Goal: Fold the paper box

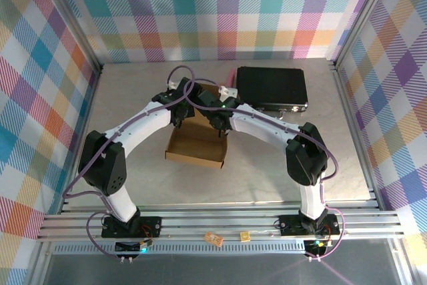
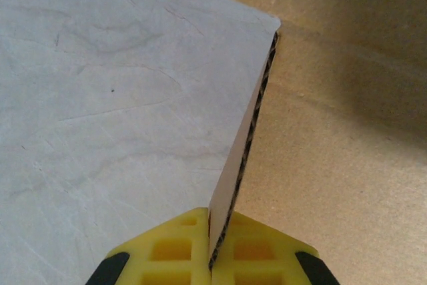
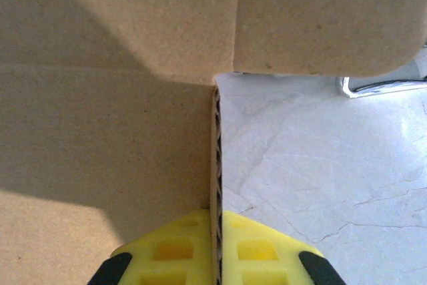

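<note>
The paper box (image 1: 195,145) is brown corrugated cardboard with raised side walls, lying in the middle of the table. My left gripper (image 1: 180,115) is at its far left corner, my right gripper (image 1: 218,122) at its far right side. In the left wrist view the yellow fingers (image 2: 175,250) of the left gripper (image 2: 215,248) are shut on the edge of an upright box wall (image 2: 248,139). In the right wrist view the right gripper (image 3: 217,248) pinches another upright wall (image 3: 215,158), with a rounded flap (image 3: 313,18) beyond it.
A black rectangular case (image 1: 271,88) lies at the back right, close behind the right gripper, with a pink item (image 1: 231,75) at its left end. Metal rails (image 1: 220,221) run along the near edge, with two small tags (image 1: 214,238) on them. Checkered walls enclose the table.
</note>
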You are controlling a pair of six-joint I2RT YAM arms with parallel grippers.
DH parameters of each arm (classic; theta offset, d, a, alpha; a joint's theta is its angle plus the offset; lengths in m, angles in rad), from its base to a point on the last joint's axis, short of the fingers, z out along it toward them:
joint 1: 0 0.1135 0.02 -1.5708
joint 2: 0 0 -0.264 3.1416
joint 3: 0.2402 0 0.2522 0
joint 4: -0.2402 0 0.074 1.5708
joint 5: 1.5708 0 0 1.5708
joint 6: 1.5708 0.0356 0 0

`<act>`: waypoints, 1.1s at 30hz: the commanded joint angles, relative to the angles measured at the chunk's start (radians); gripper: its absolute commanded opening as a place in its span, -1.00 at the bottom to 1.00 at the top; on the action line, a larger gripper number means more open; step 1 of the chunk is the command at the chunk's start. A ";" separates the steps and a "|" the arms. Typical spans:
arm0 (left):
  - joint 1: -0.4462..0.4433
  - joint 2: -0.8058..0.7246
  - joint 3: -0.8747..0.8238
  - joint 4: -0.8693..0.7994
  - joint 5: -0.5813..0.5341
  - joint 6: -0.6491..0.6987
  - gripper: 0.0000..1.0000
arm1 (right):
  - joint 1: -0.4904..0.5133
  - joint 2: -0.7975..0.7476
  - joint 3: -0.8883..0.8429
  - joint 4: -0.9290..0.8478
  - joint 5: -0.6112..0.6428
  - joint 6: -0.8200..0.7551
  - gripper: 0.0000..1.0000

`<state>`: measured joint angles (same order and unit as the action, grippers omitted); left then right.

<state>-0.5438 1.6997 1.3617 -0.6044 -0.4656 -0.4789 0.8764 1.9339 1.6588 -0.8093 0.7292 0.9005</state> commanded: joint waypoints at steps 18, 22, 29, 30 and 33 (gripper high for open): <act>0.022 -0.184 -0.480 0.868 0.033 0.233 -1.00 | -0.298 -0.524 -0.232 0.212 -0.860 -0.220 0.43; 0.022 -0.170 -0.523 0.961 0.012 0.250 -1.00 | -0.414 -0.524 -0.219 0.145 -0.862 -0.094 0.43; 0.022 -0.152 -0.532 1.042 0.023 0.356 -1.00 | -0.525 -0.340 -0.024 0.055 -0.890 0.135 0.38; 0.022 -0.145 -0.532 1.054 0.031 0.382 -1.00 | -0.525 -0.302 0.015 0.047 -0.895 0.168 0.37; 0.024 -0.123 -0.523 1.078 0.064 0.456 -1.00 | -0.524 -0.190 0.171 0.019 -0.911 0.219 0.37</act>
<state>-0.5285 1.5482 0.8383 0.3920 -0.4305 -0.1223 0.3443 1.6798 1.7103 -0.7406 -0.1410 1.0096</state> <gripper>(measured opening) 0.056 0.683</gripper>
